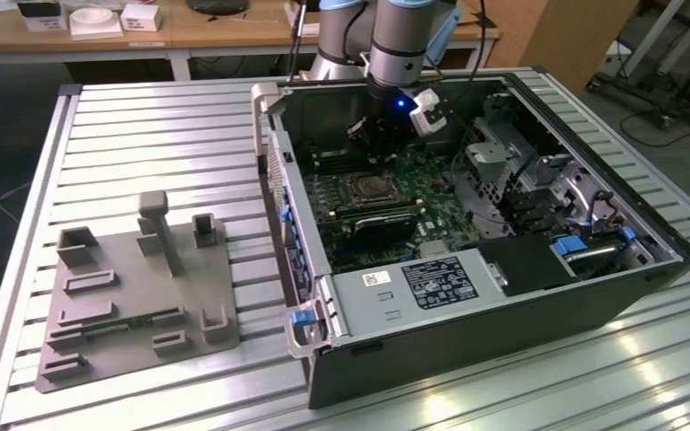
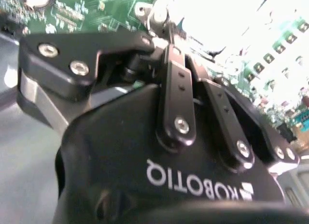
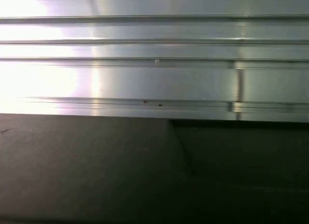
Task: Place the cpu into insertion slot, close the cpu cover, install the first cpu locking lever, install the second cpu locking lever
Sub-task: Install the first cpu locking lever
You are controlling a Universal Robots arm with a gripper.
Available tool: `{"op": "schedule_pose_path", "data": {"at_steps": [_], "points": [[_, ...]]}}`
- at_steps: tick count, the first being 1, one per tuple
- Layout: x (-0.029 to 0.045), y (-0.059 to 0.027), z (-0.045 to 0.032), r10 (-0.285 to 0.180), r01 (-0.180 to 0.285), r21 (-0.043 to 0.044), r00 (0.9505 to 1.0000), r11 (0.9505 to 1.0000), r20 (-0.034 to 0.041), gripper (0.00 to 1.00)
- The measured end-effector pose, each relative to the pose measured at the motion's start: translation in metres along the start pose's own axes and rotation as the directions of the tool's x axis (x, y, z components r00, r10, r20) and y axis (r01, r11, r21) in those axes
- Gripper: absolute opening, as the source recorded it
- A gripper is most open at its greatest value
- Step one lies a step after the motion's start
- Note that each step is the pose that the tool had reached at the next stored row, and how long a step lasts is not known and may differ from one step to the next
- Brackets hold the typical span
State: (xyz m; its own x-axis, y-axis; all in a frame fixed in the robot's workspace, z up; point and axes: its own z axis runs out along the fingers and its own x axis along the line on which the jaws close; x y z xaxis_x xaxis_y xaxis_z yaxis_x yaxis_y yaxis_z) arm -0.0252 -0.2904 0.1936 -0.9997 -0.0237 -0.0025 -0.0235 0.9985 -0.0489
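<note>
Inside the open computer case point(image 1: 632, 296), the gripper point(image 1: 375, 135) hangs over the green board's far end, fingers point(image 2: 176, 84) seemingly pinched together, grasp uncertain. Just nearer lies the insertion slot point(image 1: 369, 189), reachable from above.

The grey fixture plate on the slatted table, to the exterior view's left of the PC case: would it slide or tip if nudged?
The grey fixture plate lies flat and wide on the slatted table, so tipping seems unlikely. Its tall posts look rigid, probably plastic, so fairly light. On smooth metal slats it may well slide.
</note>
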Motion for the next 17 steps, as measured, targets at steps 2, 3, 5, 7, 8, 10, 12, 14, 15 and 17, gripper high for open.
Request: {"op": "schedule_pose_path", "data": {"at_steps": [2,3,5,7,8,10,12,14,15,17], "points": [[-0.0001,0.0003,-0.0006,0.0,0.0,0.0012,1.0,1.0,-0.001,0.1],[-0.0002,0.0006,-0.0011,0.0,0.0,0.0023,1.0,1.0,-0.002,0.1],[0.0,0.0005,-0.0016,0.0,0.0,-0.0039,1.0,1.0,0.0005,0.1],[-0.0003,0.0009,-0.0023,0.0,0.0,-0.0118,1.0,0.9999,0.0027,0.1],[-0.0004,0.0009,-0.003,0.0,0.0,-0.0148,1.0,0.9999,0.0034,0.1],[-0.0005,0.001,-0.0042,0.0,0.0,-0.0219,1.0,0.9998,0.0039,0.1],[-0.0006,0.0011,-0.0058,0.0,0.0,-0.0276,1.0,0.9996,0.0042,0.1],[-0.0005,0.0008,-0.008,0.0,0.0,-0.0317,1.0,0.9995,0.0038,0.1],[-0.0005,0.0007,-0.0089,0.0,0.0,-0.0329,1.0,0.9995,0.0038,0.1],[-0.0005,0.0006,-0.0104,0.0,0.0,-0.034,1.0,0.9994,0.0039,0.1]]}}
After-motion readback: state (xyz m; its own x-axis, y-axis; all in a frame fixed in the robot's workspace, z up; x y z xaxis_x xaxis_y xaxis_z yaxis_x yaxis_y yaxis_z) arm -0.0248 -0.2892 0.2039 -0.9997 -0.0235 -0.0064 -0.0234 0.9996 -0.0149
